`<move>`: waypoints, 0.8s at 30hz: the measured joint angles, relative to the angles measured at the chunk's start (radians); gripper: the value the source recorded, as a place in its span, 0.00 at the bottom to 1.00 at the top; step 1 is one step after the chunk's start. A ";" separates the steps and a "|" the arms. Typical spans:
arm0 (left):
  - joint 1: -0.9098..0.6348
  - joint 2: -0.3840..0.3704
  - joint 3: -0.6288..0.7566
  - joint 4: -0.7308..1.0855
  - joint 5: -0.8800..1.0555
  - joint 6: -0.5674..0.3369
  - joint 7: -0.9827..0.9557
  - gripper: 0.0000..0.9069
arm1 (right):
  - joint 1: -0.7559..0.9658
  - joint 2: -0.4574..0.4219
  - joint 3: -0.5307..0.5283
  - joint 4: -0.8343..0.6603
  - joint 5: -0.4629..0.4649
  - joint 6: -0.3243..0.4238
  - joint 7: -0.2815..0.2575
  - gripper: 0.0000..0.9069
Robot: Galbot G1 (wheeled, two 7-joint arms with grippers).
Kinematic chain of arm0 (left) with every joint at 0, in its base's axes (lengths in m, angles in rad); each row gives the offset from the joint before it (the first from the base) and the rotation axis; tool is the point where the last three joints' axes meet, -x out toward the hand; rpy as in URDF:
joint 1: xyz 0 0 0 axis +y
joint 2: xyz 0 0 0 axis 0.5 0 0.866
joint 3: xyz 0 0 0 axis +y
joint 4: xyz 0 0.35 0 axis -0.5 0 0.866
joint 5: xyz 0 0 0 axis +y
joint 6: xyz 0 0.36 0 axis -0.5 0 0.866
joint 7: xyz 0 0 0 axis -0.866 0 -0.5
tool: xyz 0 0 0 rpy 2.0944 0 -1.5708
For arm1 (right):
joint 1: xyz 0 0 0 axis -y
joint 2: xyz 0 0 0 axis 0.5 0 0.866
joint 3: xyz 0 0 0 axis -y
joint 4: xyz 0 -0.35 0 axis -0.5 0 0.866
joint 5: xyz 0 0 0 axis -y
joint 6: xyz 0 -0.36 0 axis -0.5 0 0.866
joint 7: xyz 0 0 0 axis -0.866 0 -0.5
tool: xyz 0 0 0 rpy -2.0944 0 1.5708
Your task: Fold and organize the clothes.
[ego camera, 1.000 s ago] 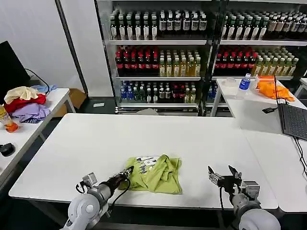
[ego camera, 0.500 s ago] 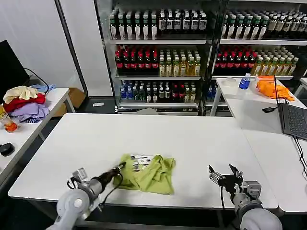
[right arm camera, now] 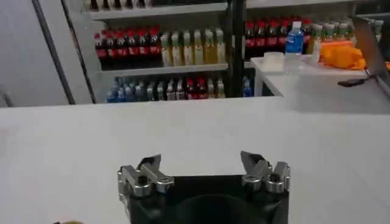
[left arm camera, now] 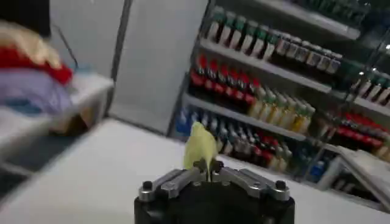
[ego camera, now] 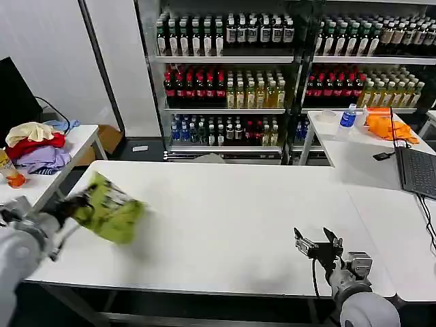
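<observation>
The clothes are a bunched lime T-shirt (ego camera: pixel 109 211) hanging in the air over the left end of the white table (ego camera: pixel 225 211), blurred by motion. My left gripper (ego camera: pixel 76 201) is shut on an edge of it at the table's left side. In the left wrist view the yellow-green fabric (left arm camera: pixel 200 146) rises from between the closed fingers of that gripper (left arm camera: pixel 208 167). My right gripper (ego camera: pixel 315 245) is open and holds nothing near the table's front right edge; it is seen again (right arm camera: pixel 203 165) in the right wrist view, over bare tabletop.
A side table on the left carries a cream, red and lavender clothes pile (ego camera: pixel 35 146). At the right, another table holds an orange cloth (ego camera: pixel 385 126), a bottle (ego camera: pixel 348 116) and a laptop (ego camera: pixel 415 170). Drink shelves (ego camera: pixel 272 75) stand behind.
My left gripper has swung the lime T-shirt off the table's front middle, up and far to the left. The right gripper has stayed in place.
</observation>
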 measured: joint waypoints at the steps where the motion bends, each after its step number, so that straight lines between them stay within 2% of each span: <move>1: 0.004 0.019 -0.006 -0.009 0.015 -0.001 0.007 0.02 | 0.000 0.003 -0.001 0.000 0.000 0.001 0.000 1.00; 4: 0.025 0.052 -0.002 -0.045 0.089 -0.007 0.028 0.02 | -0.001 0.009 -0.005 0.000 -0.003 0.005 0.000 1.00; 7: 0.048 0.050 0.044 -0.063 0.192 -0.019 0.046 0.02 | -0.008 0.012 -0.005 0.006 -0.007 0.008 0.000 1.00; 17: 0.051 -0.072 0.285 -0.073 0.540 -0.058 0.060 0.02 | -0.046 0.013 0.021 0.021 -0.015 0.014 0.001 1.00; 24: 0.027 -0.137 0.424 -0.119 0.643 -0.044 0.050 0.02 | -0.075 0.021 0.044 0.032 -0.018 0.016 0.001 1.00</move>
